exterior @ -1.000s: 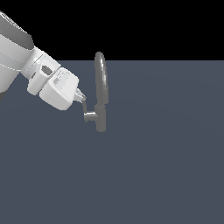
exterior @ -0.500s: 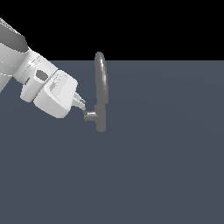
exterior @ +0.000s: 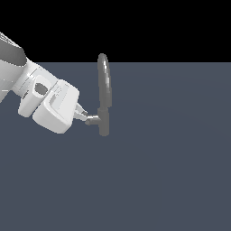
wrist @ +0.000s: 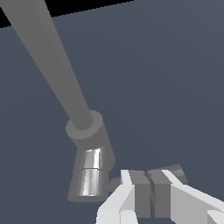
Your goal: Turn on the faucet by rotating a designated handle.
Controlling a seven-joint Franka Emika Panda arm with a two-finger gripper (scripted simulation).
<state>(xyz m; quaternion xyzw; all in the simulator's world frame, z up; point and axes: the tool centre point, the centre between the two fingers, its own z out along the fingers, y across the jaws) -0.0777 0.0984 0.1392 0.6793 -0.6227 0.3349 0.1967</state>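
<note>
- Exterior view: I am reaching in from the exterior view's left, and my hand [exterior: 83,114] is pressing its tips up against the handle [exterior: 92,120], the stubby side piece low on the faucet [exterior: 103,97]. The faucet is standing upright on the grey bench [exterior: 171,171], its arched spout rising above my tips. From this side I cannot tell whether I am gripping the handle or only touching it, since my white wrist housing is covering most of the fingers.
- Wrist view: I am looking down past my fingers [wrist: 140,190] at the faucet [wrist: 89,144], whose spout is running away from me as a long grey bar. My fingers are lying nearly closed with a narrow gap showing, so my hand [wrist: 151,192] is almost shut with nothing between them; the handle [wrist: 175,173] is peeking out just behind them, touching or nearly so.
- Risk, as I judge it: I am pushing with nearly closed tips rather than holding, so I could be sliding off the thin lever as it rotates, because the contact patch is small. Pressing too near the side cylinder could also be giving me too little leverage and stalling the turn.
</note>
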